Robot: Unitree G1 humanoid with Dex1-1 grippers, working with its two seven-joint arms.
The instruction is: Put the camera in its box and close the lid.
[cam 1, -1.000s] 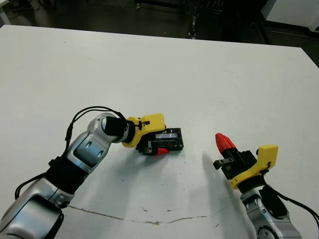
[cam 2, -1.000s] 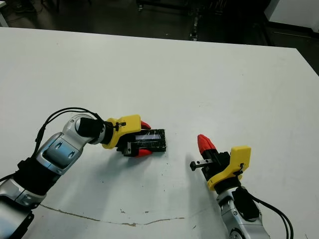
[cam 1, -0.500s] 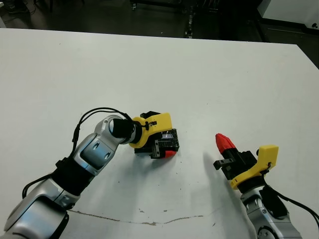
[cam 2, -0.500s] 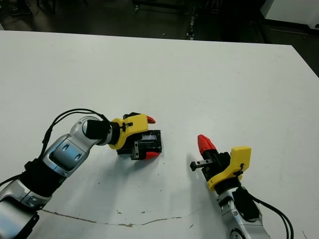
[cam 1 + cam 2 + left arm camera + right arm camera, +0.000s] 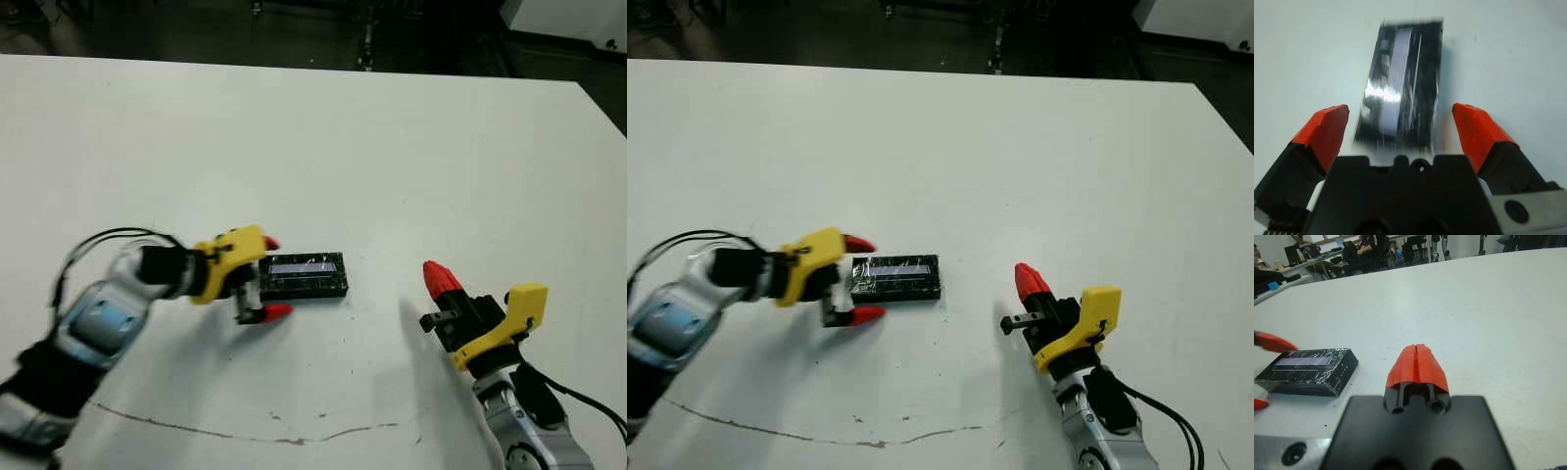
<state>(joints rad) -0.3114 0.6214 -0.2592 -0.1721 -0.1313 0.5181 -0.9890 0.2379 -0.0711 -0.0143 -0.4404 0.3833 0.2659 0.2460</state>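
Note:
The lid (image 5: pixel 304 268), a black slab with a shiny foil top, lies flat on the white table over the box (image 5: pixel 306 291), of which only the dark sides show. The camera is hidden. My left gripper (image 5: pixel 271 277) is open at the lid's left end. Its red fingertips (image 5: pixel 1326 123) stand on either side of that end without touching it. My right gripper (image 5: pixel 437 275) is shut and holds nothing, a hand's width to the right of the box. In the right wrist view the closed box (image 5: pixel 1309 371) lies ahead and to one side of the shut right gripper (image 5: pixel 1417 350).
The white table (image 5: pixel 323 147) stretches far beyond the box to a dark floor at its back edge. A thin dark crack line (image 5: pixel 245 431) runs across the near part of the table. People sit at desks (image 5: pixel 1312 257) far beyond the table.
My left gripper has let go of the box, opened wide and drawn back to the left. The box has hardly moved and still lies flat, lengthwise left to right. The right arm has not moved.

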